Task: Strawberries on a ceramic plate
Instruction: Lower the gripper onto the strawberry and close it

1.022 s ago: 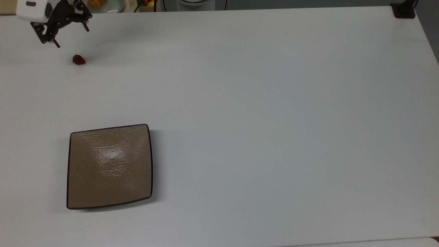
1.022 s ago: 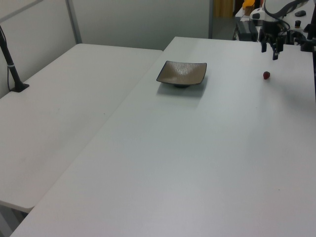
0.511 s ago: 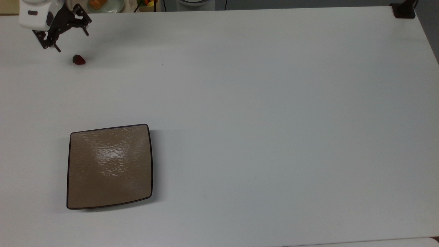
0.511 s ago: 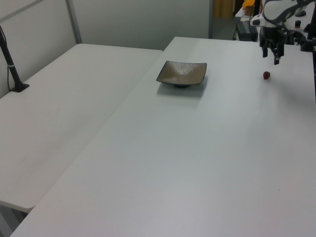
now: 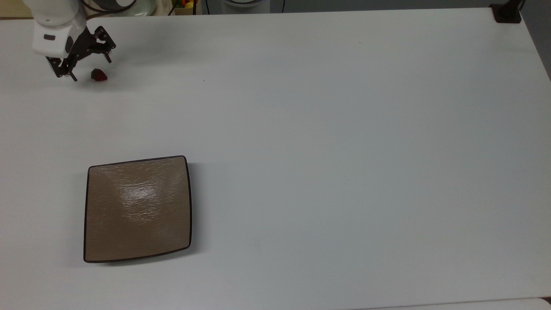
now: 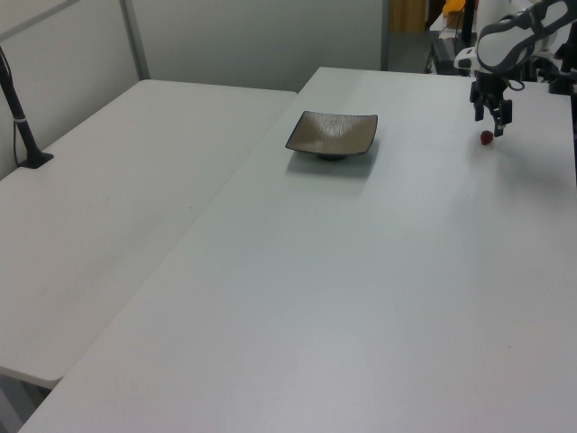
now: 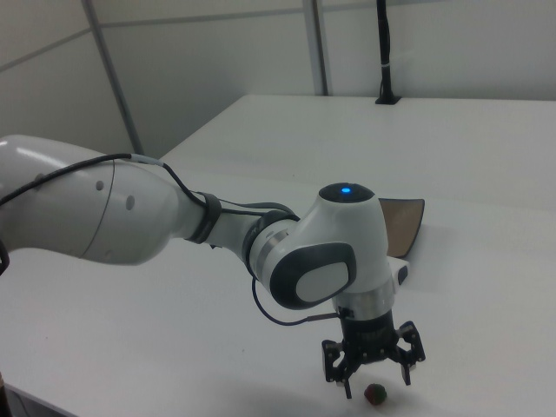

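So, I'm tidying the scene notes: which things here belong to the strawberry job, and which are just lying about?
Job:
strawberry
ceramic plate
pincer, open above the strawberry

Lying about:
black post on the side table
black mount at the table corner

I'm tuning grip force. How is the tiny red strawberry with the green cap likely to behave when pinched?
The tiny red strawberry with the green cap looks rounded, so it may roll if nudged. It is far smaller than the open black two-finger gripper, so probably light. If real, likely soft and easily bruised.
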Controlling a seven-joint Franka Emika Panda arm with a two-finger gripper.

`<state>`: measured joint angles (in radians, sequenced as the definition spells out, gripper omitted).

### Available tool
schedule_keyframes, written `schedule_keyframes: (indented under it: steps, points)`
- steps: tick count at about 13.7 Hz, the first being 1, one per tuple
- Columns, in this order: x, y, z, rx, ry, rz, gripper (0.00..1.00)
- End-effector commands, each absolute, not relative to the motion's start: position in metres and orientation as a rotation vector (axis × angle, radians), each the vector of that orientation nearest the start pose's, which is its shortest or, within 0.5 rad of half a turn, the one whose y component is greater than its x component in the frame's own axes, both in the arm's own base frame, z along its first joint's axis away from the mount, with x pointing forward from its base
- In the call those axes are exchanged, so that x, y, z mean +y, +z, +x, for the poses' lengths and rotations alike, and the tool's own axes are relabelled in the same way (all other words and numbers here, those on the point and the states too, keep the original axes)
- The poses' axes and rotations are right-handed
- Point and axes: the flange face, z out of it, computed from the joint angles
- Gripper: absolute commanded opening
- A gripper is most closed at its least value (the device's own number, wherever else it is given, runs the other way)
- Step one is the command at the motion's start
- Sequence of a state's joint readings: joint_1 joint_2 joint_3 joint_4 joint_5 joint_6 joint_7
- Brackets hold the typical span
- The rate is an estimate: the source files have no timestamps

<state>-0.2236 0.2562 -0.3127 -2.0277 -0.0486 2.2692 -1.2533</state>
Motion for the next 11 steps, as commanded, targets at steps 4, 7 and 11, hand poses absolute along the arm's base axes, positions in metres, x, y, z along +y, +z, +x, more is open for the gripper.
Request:
schedule_keyframes:
  steps: [4, 7, 11]
  points:
    - [-0.2987, 0.3159, 0.5052, -1.209, 0.146, -2.983, 1.00]
    - [-0.2985, 0.3144, 0.5047, -1.208, 0.149, -2.981, 0.93]
    - [-0.2986, 0.3152, 0.5047, -1.210, 0.149, -2.982, 0.78]
